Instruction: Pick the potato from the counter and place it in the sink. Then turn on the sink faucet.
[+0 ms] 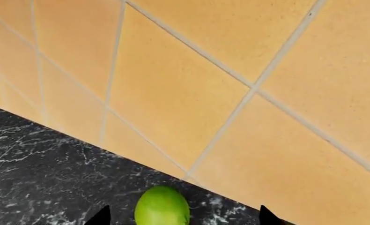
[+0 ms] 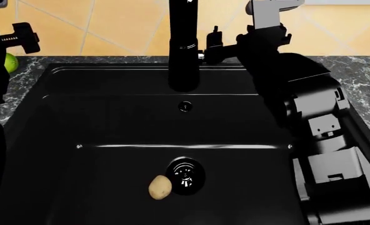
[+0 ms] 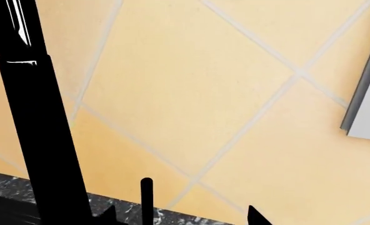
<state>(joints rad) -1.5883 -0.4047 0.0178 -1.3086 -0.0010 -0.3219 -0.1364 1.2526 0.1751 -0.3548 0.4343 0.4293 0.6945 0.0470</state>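
- Head view: the potato (image 2: 160,187) already lies in the sink (image 2: 110,136), just beside the drain (image 2: 185,176). That half is done. The sink faucet (image 2: 183,44) shows no water yet; my right gripper (image 2: 218,47) sits at its lever (image 2: 214,36), and I cannot tell how the jaws stand here.
- Left wrist view: my left gripper (image 1: 181,220), jaws apart, frames a lime (image 1: 162,206) on the marbled worktop (image 1: 41,173) below the orange tiled wall (image 1: 235,70).
- Right wrist view: jaws spread around the thin lever (image 3: 147,199), nothing gripped.
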